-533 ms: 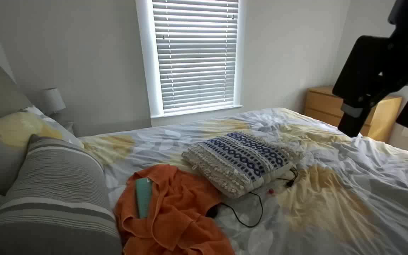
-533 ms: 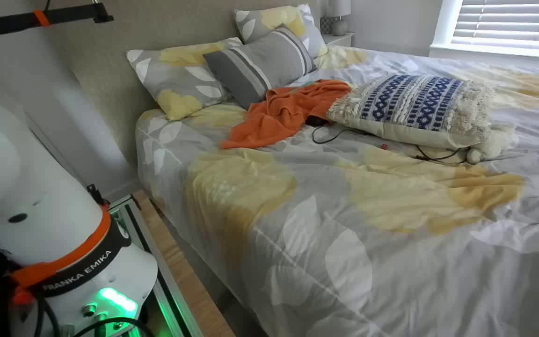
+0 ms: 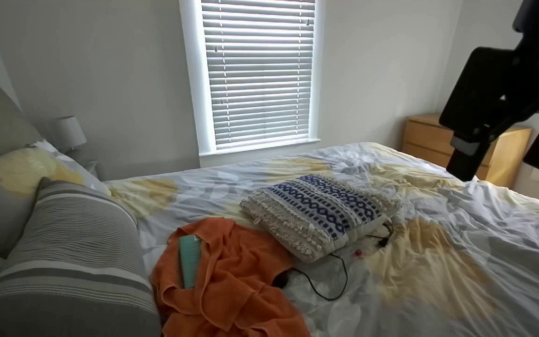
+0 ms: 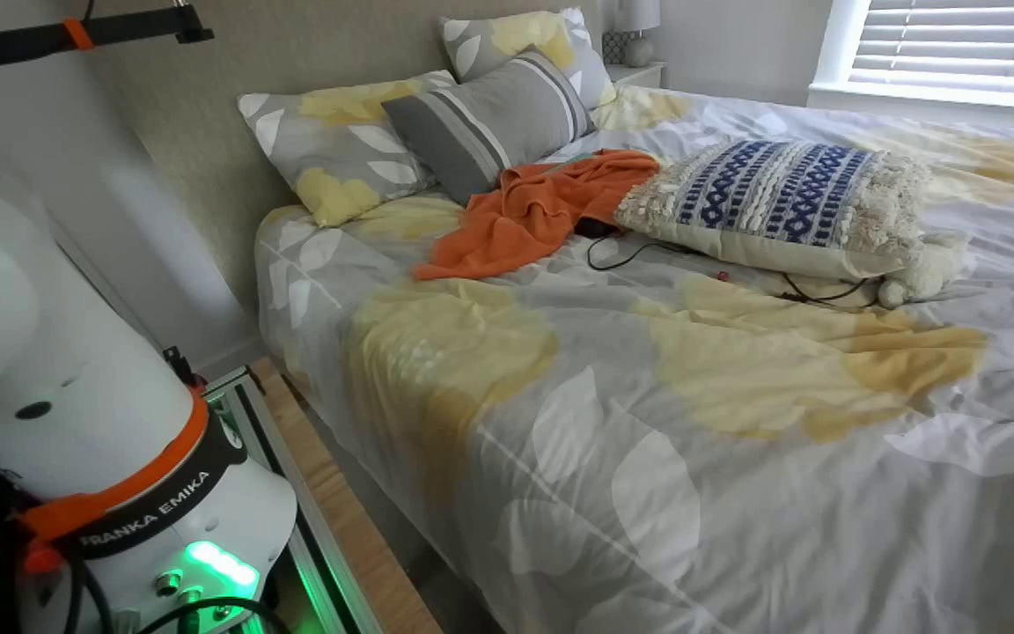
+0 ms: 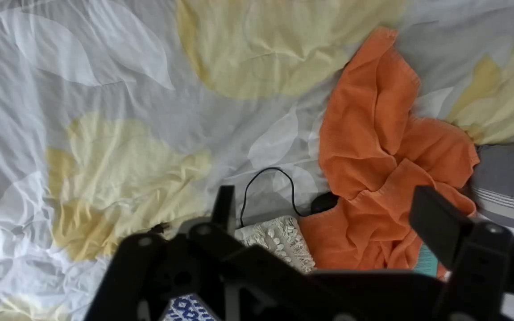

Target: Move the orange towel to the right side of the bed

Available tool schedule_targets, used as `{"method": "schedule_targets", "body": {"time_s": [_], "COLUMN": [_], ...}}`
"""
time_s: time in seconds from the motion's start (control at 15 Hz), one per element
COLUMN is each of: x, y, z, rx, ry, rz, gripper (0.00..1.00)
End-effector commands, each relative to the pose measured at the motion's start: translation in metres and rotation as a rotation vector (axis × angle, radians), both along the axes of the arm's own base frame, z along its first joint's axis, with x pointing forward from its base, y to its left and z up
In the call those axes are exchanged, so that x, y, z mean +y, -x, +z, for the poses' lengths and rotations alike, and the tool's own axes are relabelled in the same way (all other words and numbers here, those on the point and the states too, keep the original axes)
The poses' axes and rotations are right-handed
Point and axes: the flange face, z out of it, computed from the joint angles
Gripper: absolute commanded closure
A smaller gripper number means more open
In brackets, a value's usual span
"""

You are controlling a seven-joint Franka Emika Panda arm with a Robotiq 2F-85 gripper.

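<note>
You have one orange towel (image 3: 236, 276), crumpled in loose, uneven folds, lying near the head of the grey-and-yellow bed (image 4: 613, 379); in your wrist view, one end tapers out from the bunched middle.

- Lettering (image 4: 146, 511), in an exterior view: "FRANKA EMIKA". Brand name; two words, white capitals, set in one line that climbs from left to right.
- Carrier: black band (image 4: 157, 508) around the lower part of the white arm (image 4: 84, 379); the "F" sits toward the band's lower end.
- Place: beside the wooden edge of the table (image 4: 347, 515), the band's upper end nearest its far corner.
- Mark (image 4: 233, 432): pale, same band, up past the final "A"; too small to make out.
</note>
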Motion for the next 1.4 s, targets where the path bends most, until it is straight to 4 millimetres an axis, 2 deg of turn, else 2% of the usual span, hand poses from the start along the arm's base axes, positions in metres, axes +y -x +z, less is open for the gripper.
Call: {"method": "schedule_targets", "body": {"time_s": [0.0,0.27,0.4,0.53,0.73,1.0,1.2,1.27,1.33], "x": [-0.006,-0.037,-0.058,-0.07,-0.079,-0.092,-0.101,-0.1,-0.099], "y": [-0.005,-0.018,-0.024,-0.026,-0.033,-0.054,-0.074,-0.079,-0.067], "z": [-0.006,-0.021,-0.038,-0.06,-0.107,-0.179,-0.222,-0.231,-0.21], "rx": [0.053,0.068,0.097,0.113,0.15,0.148,0.128,0.138,0.132], "ry": [-0.063,-0.226,-0.306,-0.384,-0.471,-0.418,-0.354,-0.347,-0.355], "rz": [0.047,0.156,0.205,0.261,0.351,0.402,0.418,0.429,0.406], "gripper": [0.0,0.0,0.0,0.0,0.0,0.0,0.0,0.0,0.0]}}
